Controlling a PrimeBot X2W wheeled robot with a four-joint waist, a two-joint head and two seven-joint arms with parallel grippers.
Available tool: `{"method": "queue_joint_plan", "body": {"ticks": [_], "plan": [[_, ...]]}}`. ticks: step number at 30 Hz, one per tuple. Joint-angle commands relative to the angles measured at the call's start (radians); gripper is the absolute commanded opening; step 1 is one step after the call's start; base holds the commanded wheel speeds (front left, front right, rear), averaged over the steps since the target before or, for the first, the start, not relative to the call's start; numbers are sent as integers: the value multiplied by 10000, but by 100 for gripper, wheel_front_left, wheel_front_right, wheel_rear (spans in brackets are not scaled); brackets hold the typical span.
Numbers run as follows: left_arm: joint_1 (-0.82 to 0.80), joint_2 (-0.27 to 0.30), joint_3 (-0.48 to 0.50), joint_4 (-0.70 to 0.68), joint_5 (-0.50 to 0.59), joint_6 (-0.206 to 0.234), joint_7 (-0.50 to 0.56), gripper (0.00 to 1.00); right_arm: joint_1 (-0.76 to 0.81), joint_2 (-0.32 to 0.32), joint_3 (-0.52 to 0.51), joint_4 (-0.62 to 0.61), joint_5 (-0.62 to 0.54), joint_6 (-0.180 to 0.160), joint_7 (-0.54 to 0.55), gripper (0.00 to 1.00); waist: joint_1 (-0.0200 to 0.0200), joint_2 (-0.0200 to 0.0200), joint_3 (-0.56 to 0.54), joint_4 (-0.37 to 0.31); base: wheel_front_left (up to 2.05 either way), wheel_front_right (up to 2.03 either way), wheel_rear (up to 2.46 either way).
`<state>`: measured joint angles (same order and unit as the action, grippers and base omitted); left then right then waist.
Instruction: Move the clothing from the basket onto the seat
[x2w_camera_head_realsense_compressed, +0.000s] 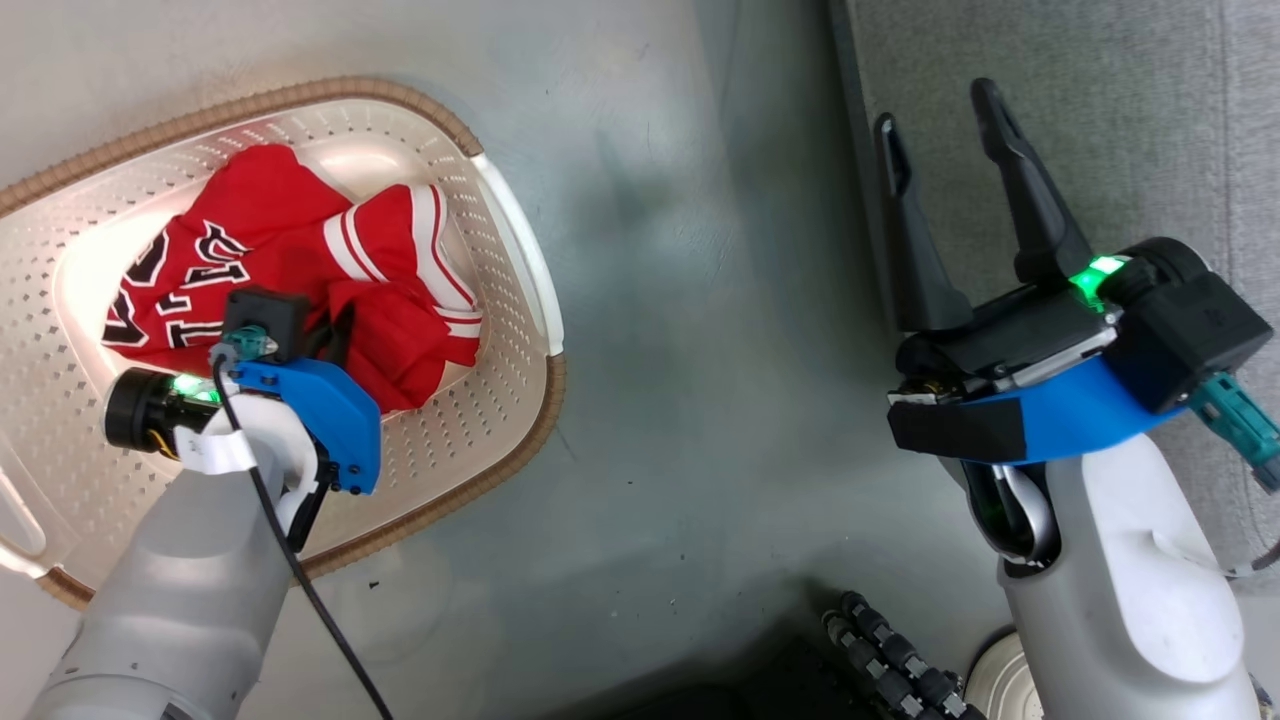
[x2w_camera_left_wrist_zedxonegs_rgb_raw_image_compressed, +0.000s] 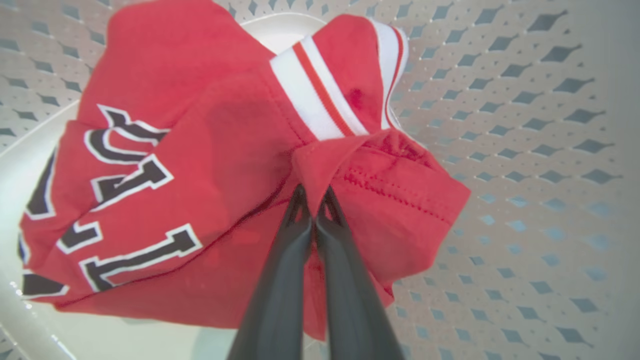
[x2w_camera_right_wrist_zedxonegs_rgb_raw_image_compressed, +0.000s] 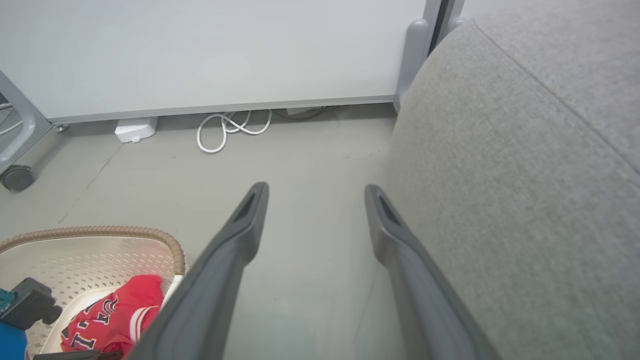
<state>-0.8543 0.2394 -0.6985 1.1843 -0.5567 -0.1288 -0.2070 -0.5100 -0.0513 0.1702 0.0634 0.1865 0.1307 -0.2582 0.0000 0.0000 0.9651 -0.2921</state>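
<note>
I'm pinching a fold of clothing (x2w_camera_left_wrist_zedxonegs_rgb_raw_image_compressed: 200, 150) with left gripper (x2w_camera_left_wrist_zedxonegs_rgb_raw_image_compressed: 312, 192) inside basket (x2w_camera_head_realsense_compressed: 500, 400) | right gripper (x2w_camera_head_realsense_compressed: 935, 108) hanging spread by seat (x2w_camera_head_realsense_compressed: 1100, 120) | floor (x2w_camera_head_realsense_compressed: 700, 300) lying between basket and seat

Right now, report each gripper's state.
Left gripper: shut on the clothing, inside the basket.
Right gripper: open, holding nothing.
</note>
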Motion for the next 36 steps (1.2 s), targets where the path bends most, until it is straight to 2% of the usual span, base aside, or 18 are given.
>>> {"method": "queue_joint_plan", "body": {"ticks": [1, 6, 14, 26, 36], "plan": [[-202, 73, -34, -43, -78, -25, -96, 0, -204, 13, 57, 48, 69, 1, -50, 100, 0, 0, -77, -36, 0, 0, 0], [60, -20, -55, -106, -283, -24, -333, 0, -307, 12, 157, 367, 67, 1, -62, 100, 0, 0, -803, 108, 0, 0, 0], [1011, -153, -227, -602, -582, -25, -577, 0, 90, 7, 237, 1098, -185, 1, -69, 100, 0, 0, -3031, 724, 0, 0, 0], [3070, -413, 165, -2954, -376, -25, -593, 0, 1429, 1, 278, 1912, -383, 1, 551, 100, 0, 0, -6774, 1988, 0, 0, 0], [3671, -615, 41, -4193, -163, -26, -595, 0, 2743, 3, 474, 2167, -86, 1, 1162, 100, 0, 0, -8822, 2575, 0, 0, 0]]}}
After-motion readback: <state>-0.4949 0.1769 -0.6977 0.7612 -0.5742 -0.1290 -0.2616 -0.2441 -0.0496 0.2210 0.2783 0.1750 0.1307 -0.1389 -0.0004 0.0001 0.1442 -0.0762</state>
